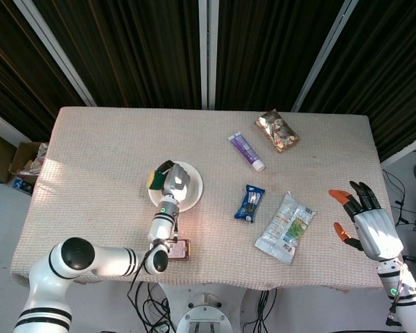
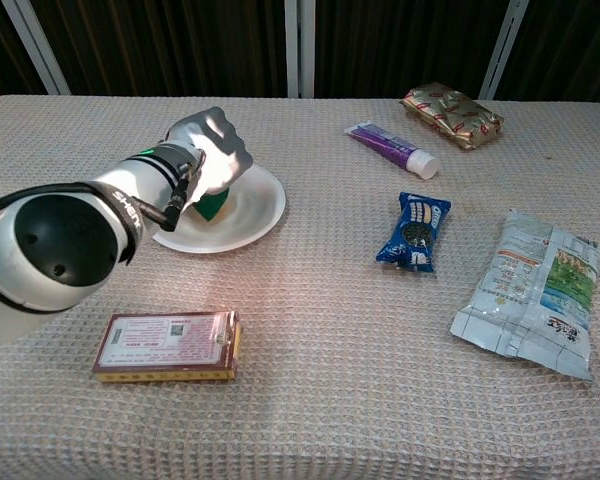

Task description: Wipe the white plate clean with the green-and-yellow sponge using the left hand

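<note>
The white plate [image 1: 191, 192] [image 2: 242, 222] lies on the table, left of centre. My left hand [image 1: 174, 182] [image 2: 212, 155] is over the plate's left part and grips the green-and-yellow sponge [image 1: 157, 177] [image 2: 213, 206], pressing it down onto the plate. In the head view the sponge's yellow side sticks out past the hand at the plate's left rim. My right hand [image 1: 367, 223] hovers at the table's right edge, fingers spread, holding nothing; the chest view does not show it.
A red-and-tan box [image 2: 167, 346] lies near the front edge, under my left forearm. A blue cookie pack [image 2: 414, 231], a white-green snack bag [image 2: 531, 292], a purple tube [image 2: 391, 147] and a gold-brown packet [image 2: 452, 115] lie on the right half of the cloth.
</note>
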### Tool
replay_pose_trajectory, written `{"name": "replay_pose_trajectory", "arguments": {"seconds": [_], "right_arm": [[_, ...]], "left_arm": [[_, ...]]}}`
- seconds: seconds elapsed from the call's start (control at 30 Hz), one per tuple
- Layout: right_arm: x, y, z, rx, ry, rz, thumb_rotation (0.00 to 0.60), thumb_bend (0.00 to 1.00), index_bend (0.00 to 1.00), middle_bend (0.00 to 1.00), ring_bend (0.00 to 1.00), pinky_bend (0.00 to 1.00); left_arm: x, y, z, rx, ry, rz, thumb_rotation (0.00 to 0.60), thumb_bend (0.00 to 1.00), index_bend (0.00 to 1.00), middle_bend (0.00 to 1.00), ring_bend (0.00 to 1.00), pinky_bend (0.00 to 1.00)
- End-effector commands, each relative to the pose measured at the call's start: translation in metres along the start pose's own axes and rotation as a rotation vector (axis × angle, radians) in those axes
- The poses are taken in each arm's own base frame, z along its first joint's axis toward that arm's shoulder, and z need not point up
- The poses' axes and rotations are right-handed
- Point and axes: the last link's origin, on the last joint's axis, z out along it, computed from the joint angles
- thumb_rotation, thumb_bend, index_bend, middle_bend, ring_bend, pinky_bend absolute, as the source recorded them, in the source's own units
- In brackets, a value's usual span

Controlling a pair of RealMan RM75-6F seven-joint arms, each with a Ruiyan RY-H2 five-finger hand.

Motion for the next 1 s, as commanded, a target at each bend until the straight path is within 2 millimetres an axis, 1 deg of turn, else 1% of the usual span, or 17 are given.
{"name": "replay_pose_trajectory", "arguments": {"seconds": [0.03, 0.13, 0.33, 0.47, 0.53, 0.63, 0.73, 0.93, 1.0], "right_arm": [[0.000, 0.000, 0.000, 0.001, 0.003, 0.001, 0.600, 0.28, 0.19, 0.22, 0.00, 0.02], [0.001, -0.001, -0.001, 0.007, 0.006, 0.003, 0.600, 0.28, 0.19, 0.22, 0.00, 0.02], [0.000, 0.001, -0.002, 0.006, 0.007, 0.012, 0.600, 0.28, 0.19, 0.22, 0.00, 0.02], [0.000, 0.002, -0.003, 0.009, 0.008, 0.016, 0.600, 0.28, 0.19, 0.22, 0.00, 0.02], [-0.001, 0.002, -0.002, 0.009, 0.008, 0.018, 0.600, 0.28, 0.19, 0.22, 0.00, 0.02], [-0.002, 0.003, -0.002, 0.009, 0.005, 0.021, 0.600, 0.28, 0.19, 0.22, 0.00, 0.02], [-0.002, 0.003, -0.001, 0.009, 0.005, 0.026, 0.600, 0.28, 0.19, 0.22, 0.00, 0.02], [-0.003, 0.003, -0.001, 0.010, 0.006, 0.028, 0.600, 0.28, 0.19, 0.22, 0.00, 0.02], [-0.002, 0.004, -0.002, 0.006, 0.008, 0.026, 0.600, 0.28, 0.19, 0.22, 0.00, 0.02]], "left_arm": [[-0.011, -0.012, 0.004, 0.042, -0.050, 0.005, 0.600, 0.29, 0.53, 0.58, 0.52, 0.59], [-0.020, -0.030, 0.003, 0.071, -0.076, -0.058, 0.600, 0.29, 0.53, 0.58, 0.52, 0.59], [-0.027, -0.064, -0.019, 0.074, -0.027, -0.352, 0.600, 0.30, 0.53, 0.58, 0.52, 0.59], [-0.048, -0.083, -0.026, 0.089, -0.025, -0.524, 0.600, 0.29, 0.52, 0.57, 0.51, 0.57], [-0.058, -0.089, -0.025, 0.104, -0.033, -0.566, 0.600, 0.29, 0.50, 0.55, 0.49, 0.54], [-0.074, -0.098, -0.023, 0.128, -0.058, -0.649, 0.600, 0.29, 0.42, 0.48, 0.43, 0.44], [-0.085, -0.103, -0.020, 0.133, -0.084, -0.709, 0.600, 0.28, 0.34, 0.40, 0.35, 0.38], [-0.107, -0.099, -0.011, 0.129, -0.144, -0.771, 0.600, 0.23, 0.18, 0.22, 0.24, 0.31], [-0.109, -0.099, -0.011, 0.127, -0.154, -0.793, 0.600, 0.21, 0.13, 0.16, 0.19, 0.27]]}}
